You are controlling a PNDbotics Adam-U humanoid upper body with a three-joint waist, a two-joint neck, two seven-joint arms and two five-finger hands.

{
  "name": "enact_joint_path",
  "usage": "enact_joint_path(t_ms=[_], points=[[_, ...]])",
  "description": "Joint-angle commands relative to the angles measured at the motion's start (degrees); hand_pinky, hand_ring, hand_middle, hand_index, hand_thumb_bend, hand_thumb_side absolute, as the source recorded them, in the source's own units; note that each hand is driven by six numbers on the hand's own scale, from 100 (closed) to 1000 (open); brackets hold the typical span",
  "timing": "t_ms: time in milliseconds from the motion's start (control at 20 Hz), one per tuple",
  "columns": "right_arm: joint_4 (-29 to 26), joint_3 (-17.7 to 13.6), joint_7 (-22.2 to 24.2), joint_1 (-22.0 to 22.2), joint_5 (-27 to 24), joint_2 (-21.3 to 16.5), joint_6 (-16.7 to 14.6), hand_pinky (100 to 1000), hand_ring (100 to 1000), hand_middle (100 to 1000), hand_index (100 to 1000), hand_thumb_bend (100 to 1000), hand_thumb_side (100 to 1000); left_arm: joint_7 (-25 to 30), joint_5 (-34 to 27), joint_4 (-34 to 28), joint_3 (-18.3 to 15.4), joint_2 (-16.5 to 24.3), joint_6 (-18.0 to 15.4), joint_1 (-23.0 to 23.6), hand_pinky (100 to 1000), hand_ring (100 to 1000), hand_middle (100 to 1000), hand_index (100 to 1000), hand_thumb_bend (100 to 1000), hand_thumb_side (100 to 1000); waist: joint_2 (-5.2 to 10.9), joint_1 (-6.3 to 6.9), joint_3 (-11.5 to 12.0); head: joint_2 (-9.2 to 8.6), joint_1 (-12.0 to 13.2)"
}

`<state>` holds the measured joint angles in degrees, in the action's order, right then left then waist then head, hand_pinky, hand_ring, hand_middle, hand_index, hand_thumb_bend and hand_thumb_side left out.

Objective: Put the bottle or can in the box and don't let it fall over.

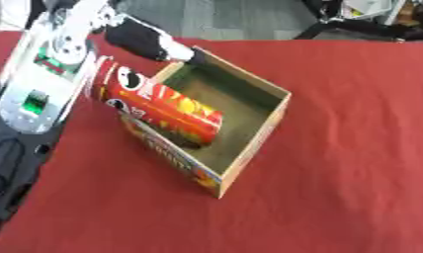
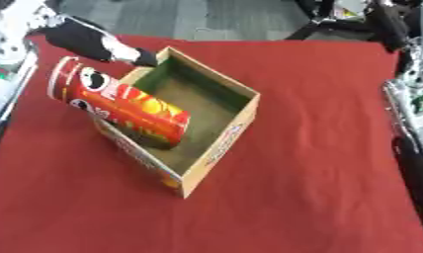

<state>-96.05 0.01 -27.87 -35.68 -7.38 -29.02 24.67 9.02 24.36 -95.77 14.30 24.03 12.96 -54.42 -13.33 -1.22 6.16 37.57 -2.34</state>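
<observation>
Left hand (image 1: 146, 42) at the box's far-left corner; whether its dark fingers grip anything cannot be told. Red chip can (image 1: 154, 105) with a moustached face logo lies tilted across the open cardboard box (image 1: 254, 148), lower end inside. Red counter (image 1: 336, 197) beneath.

No words are showing clearly: the can (image 1: 156, 105) and the box (image 2: 217, 147) are carrying print too blurred to read.
</observation>
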Motion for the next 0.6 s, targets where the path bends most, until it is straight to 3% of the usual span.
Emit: enact_joint_path(t_ms=[50,350,600], points=[[-1.2,-0.7,-0.3,-0.6,0.1,-1.7,-0.1,555,724,735,660,100,576,-2.7,-2.8,-4.0,-3.5,4.1,1.7,0.9,823,771,733,708,934,290,1.51,0.13,0.3,-1.01,0.4],[-1.5,-1.0,-0.4,-0.3,0.2,-1.9,-0.2,555,724,736,661,100,573,-8.1,-8.0,-7.5,-10.8,8.4,5.6,6.8,813,772,729,707,878,329,1.54,0.06,1.2,-1.43,-1.2],[-1.9,-0.9,-0.2,-0.5,0.6,-1.9,-0.2,556,725,737,662,100,570,-13.0,-12.6,-8.5,-15.4,10.0,5.0,11.1,811,776,748,724,832,363,1.5,-0.13,1.4,-1.72,-1.5]])
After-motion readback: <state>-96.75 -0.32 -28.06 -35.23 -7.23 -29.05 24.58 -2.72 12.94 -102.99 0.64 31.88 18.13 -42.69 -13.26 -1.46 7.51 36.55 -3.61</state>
